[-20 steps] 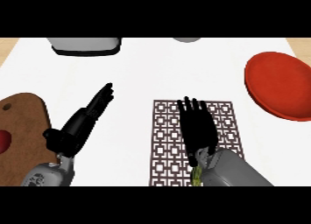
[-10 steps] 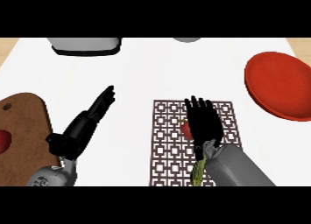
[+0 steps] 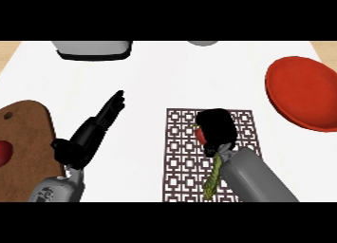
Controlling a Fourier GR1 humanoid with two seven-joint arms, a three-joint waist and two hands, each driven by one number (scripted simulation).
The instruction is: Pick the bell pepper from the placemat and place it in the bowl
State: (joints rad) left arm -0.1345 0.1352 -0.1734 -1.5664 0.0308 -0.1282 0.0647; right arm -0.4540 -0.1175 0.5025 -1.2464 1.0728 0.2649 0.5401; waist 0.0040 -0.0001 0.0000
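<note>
Right hand over patterned placemat, white counter.

Between my right hand and the red bowl the white counter is bare, so I can pass there. My left hand rests open, well apart to the left. The brown board is far left. A grey thing stands at the back, away from that way.

Matt red bowl, wooden board
</note>
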